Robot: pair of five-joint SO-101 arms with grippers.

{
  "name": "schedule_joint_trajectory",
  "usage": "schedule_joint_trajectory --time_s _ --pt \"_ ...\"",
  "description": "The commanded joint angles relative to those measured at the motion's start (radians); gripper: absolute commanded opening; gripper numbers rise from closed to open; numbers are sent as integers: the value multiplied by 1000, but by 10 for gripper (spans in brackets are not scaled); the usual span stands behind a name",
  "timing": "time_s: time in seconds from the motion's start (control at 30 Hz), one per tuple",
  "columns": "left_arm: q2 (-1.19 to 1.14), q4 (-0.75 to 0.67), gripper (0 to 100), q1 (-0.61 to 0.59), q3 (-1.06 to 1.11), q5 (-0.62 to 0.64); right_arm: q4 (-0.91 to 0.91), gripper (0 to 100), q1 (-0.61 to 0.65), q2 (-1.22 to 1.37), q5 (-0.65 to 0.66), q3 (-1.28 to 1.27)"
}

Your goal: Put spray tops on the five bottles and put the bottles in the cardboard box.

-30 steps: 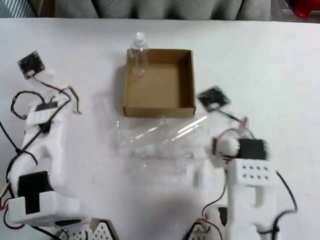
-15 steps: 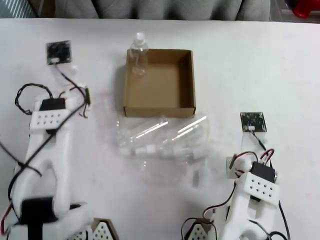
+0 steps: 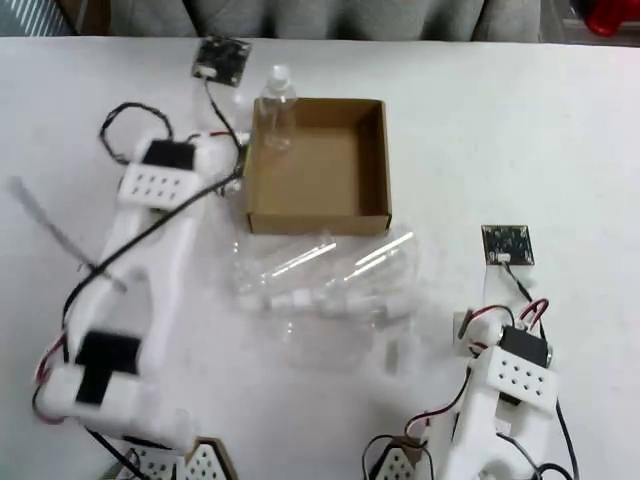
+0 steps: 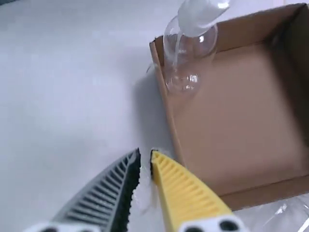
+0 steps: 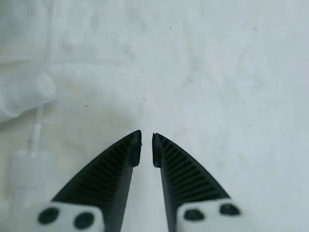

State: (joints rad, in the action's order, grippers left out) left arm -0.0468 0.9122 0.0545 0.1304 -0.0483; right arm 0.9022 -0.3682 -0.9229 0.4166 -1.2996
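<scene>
Left tool (image 4: 145, 162), pressed nearly together on nothing, hangs just beside the cardboard box (image 3: 318, 217), near the capped bottle (image 3: 276, 108) standing at its corner; swing wide and you may topple it. Other bottles (image 3: 320, 280) lie heaped on the surface (image 3: 560, 130) nearby.

1. One cardboard box (image 3: 318, 221).
2. One upright bottle (image 3: 276, 108) with its spray top on.
3. A heap of clear bottles (image 3: 320, 272) lying on their sides; they overlap, so their number cannot be told.
4. Loose white spray tops (image 3: 395, 353) in and beside the heap; no sure count.
5. Two robot arms: one (image 3: 140, 270) and another (image 3: 505, 395).
6. Two pincers: the left pincer (image 4: 145, 154) and the right pincer (image 5: 147, 137).
7. Two small circuit boards on wires: one (image 3: 222, 60) and another (image 3: 507, 244).
8. One desk (image 3: 560, 130).
</scene>
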Motion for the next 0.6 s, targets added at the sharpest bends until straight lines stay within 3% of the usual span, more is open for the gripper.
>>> schedule_joint_trajectory --time_s 0.0,0.3,0.57 --pt "-176 17 46 7 -150 -11 -15 17 -10 -13 -5 8" --pt "-289 17 46 -25 -181 -17 -15 17 -8 -13 -2 8" --pt "-285 15 46 -110 -64 -18 -15 17 -12 -13 0 8"
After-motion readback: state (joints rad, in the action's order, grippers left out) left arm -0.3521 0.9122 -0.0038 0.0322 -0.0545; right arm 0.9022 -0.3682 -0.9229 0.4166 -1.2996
